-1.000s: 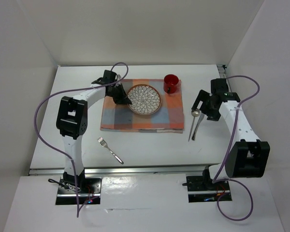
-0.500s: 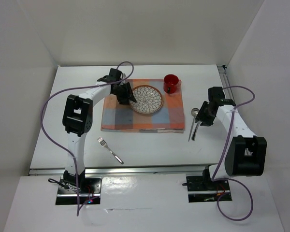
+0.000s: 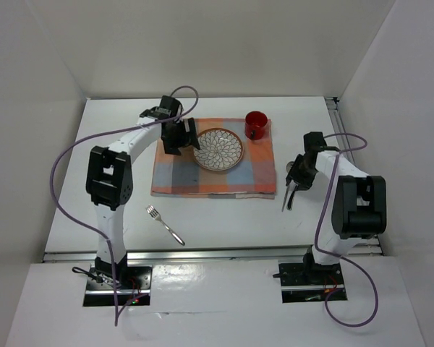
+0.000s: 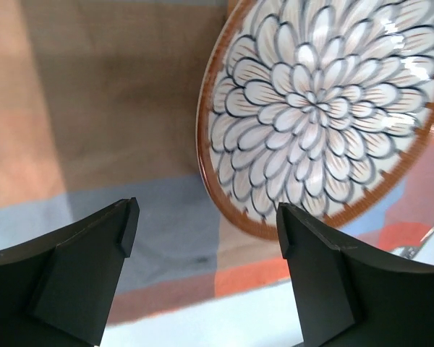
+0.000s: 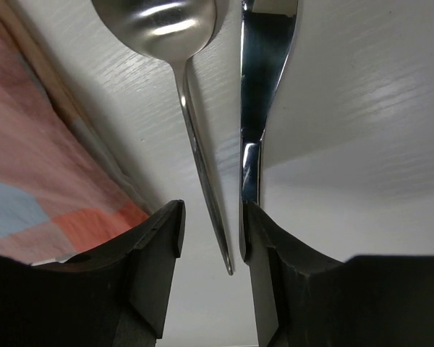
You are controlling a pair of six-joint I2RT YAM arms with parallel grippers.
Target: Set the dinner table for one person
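A flower-patterned plate (image 3: 218, 150) (image 4: 318, 108) lies on the orange-and-blue checked mat (image 3: 210, 177) (image 4: 116, 108) on the white dinner table (image 3: 224, 217). My left gripper (image 3: 182, 142) (image 4: 207, 213) hovers open over the mat just left of the plate, holding nothing. A spoon (image 3: 291, 168) (image 5: 159, 18) and a knife (image 3: 288, 194) (image 5: 264, 72) lie side by side right of the mat. My right gripper (image 3: 294, 181) (image 5: 212, 217) is down on the table, jaws half closed. The spoon's handle end lies between them with a gap; the knife handle touches the right finger.
A red mug (image 3: 255, 124) stands on the mat's far right corner. A fork (image 3: 165, 224) lies on the table near the front left, below the mat. An aluminium rail (image 3: 202, 253) runs along the near table edge.
My left gripper has opened and drawn back from the plate's left rim; the plate rests on the mat. My right gripper has dropped down to the spoon and knife handles and narrowed its jaws.
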